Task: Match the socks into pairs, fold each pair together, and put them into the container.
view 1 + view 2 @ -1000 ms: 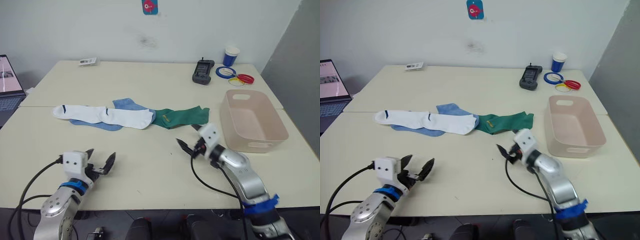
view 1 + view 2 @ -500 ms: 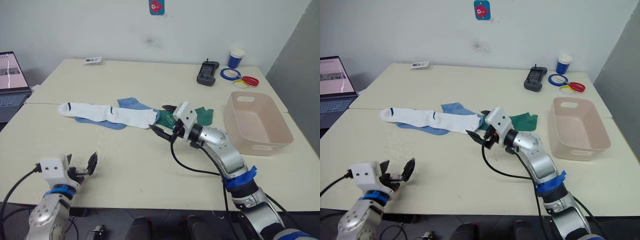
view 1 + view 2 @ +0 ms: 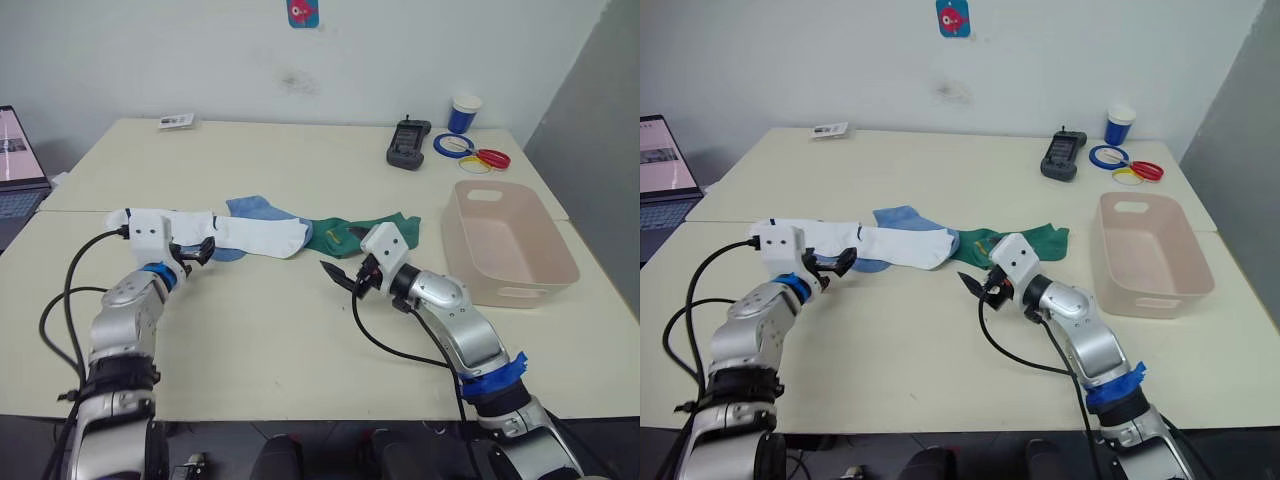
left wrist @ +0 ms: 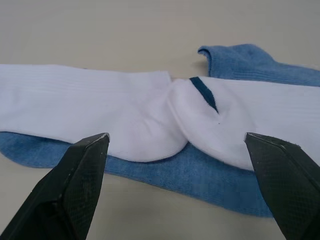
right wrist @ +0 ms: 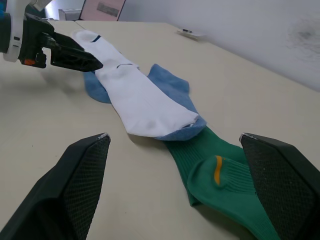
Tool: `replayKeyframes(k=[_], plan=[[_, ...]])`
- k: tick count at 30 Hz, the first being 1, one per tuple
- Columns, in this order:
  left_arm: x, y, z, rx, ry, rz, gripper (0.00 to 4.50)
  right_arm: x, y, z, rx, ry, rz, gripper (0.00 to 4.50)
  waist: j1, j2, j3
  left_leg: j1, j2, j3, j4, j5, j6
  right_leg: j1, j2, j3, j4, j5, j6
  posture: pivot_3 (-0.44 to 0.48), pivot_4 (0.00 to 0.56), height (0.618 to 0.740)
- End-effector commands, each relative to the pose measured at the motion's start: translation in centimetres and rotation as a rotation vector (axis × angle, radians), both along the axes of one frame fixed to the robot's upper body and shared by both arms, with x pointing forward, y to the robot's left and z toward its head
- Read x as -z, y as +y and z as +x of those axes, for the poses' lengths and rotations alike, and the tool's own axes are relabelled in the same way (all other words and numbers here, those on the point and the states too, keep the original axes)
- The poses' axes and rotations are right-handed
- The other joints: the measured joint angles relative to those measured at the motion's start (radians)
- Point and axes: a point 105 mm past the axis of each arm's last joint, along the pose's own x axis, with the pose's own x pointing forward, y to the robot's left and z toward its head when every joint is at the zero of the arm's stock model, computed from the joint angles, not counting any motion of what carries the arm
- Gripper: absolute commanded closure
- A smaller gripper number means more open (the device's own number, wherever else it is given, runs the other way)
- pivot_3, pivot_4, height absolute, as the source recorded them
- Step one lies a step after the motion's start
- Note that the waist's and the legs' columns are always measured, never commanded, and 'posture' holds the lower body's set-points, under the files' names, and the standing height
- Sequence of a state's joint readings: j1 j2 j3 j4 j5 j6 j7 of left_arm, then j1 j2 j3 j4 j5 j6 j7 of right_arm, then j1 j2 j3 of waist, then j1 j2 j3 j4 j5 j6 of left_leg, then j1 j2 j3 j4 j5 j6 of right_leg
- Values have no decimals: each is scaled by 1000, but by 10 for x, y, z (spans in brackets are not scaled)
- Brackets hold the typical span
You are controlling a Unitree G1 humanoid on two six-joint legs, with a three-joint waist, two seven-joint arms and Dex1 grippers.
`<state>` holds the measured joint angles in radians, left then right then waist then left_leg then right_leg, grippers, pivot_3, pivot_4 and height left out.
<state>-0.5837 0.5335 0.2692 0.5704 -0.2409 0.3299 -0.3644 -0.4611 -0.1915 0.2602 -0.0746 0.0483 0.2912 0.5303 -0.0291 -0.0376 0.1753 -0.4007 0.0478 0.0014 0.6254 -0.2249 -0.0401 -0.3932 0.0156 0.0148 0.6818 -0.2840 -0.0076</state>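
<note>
Two white socks [image 3: 250,235] lie end to end on top of light blue socks [image 3: 255,207], with dark green socks [image 3: 365,232] to their right. In the left wrist view the white socks [image 4: 125,115] overlap above a blue sock [image 4: 200,175]. My left gripper [image 3: 197,253] is open just in front of the white socks, its fingers spanning their overlap. In front of the green socks my right gripper [image 3: 340,262] is open too and holds nothing; the green socks [image 5: 225,170] lie just beyond its fingertips. The pink-beige container [image 3: 480,285] stands empty on the right.
At the far right of the table are a dark handheld device [image 3: 406,143], a blue cup [image 3: 462,113] and coloured rings [image 3: 470,150]. A small card [image 3: 175,122] lies far left. A laptop [image 3: 15,160] sits at the left edge.
My left gripper has moved from near the table's front edge up to the white socks. My right gripper reached towards the white sock's toe, then drew back in front of the green socks.
</note>
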Motion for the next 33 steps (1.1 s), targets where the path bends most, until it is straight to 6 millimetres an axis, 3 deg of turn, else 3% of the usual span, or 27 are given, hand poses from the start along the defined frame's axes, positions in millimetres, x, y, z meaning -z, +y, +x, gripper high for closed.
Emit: replayKeyframes(k=[1,4,15,17,27,32,33], plan=[[-6,-1,10,28,-23,45,0,-14,0,-4,5,-55,15,36,-1,0,0,0,0,0,0,0,0,0,0,0,0,0,0,0,150,740],[-10,-7,17,58,-39,46,581,-13,-1,-4,14,-52,13,0,0,0,0,0,0,0,0,0,0,0,-1,0,0,0,0,0,150,740],[-12,-15,20,104,-61,63,4041,-11,-4,-2,34,-48,10,0,0,0,0,0,0,0,0,0,0,0,-1,0,0,0,0,0,150,740],[-13,-15,19,104,-67,62,4455,-11,-3,-2,32,-47,12,0,0,0,0,0,0,1,0,0,0,0,-1,0,0,0,0,0,150,740],[-21,-27,4,145,-104,63,4455,-10,0,-1,24,-45,16,0,0,0,0,0,1,0,0,0,0,0,-1,1,0,0,0,0,150,740],[-11,-27,-15,89,-85,50,4455,-7,0,-1,23,-34,20,0,-1,0,0,0,2,0,0,0,0,0,-2,1,1,0,0,0,150,740],[-10,-27,-17,82,-86,35,4289,-7,0,-1,22,-33,20,0,0,0,0,0,2,0,0,0,0,0,-2,1,1,0,0,0,150,740]])
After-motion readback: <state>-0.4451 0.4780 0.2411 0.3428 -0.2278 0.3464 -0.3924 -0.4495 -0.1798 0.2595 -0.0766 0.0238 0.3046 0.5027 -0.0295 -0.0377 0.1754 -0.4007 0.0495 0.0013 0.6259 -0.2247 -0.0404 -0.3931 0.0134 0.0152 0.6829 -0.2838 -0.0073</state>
